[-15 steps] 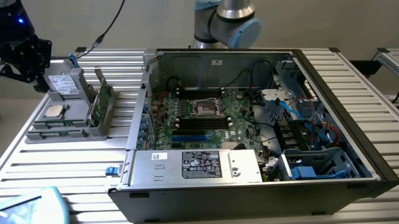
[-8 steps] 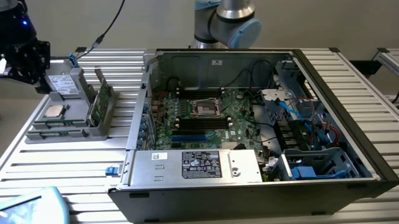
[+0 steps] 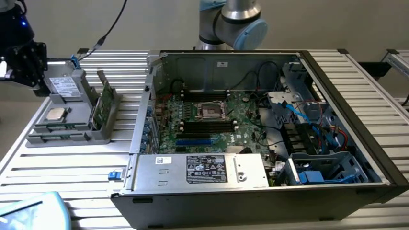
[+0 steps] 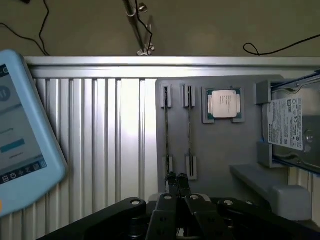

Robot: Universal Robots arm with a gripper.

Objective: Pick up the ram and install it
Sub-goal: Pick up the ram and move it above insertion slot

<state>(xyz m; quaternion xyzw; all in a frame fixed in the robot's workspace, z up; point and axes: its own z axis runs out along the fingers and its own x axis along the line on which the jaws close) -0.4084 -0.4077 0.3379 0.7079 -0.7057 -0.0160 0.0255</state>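
wrist view puts the pincer (image 4: 177, 181) over the near end of the flat grey plastic holder (image 4: 220, 150). the ram (image 4: 189, 127), a long thin green circuit-board stick, stands on edge in one slot of that holder. from this camera it is only a dark line running away from the fingertips. a second stick of the same kind (image 4: 166, 127) stands in the slot just beside it, and i cannot tell the two apart. the pincer's tips fall between the two lines, near both, and i see no contact with either.

in the exterior view the holder sits on the ribbed aluminium desk (image 3: 76, 167) toward that view's left, well apart from the open black computer case (image 3: 223, 213). the sticks rise from it showing green faces with dark chips. the pincer's black body hangs above the holder at the frame's edge, partly cut off, and its fingertips are hard to make out there.

the silver, white-labelled hard drive (image 4: 290, 125) and the light blue tablet (image 4: 20, 135) are both cut off by the wrist frame. the square silver processor (image 4: 223, 105) lies whole in its recess between the ram slots and the drive.

the pincer's two black fingers are pressed together, fully closed, with nothing held between them.
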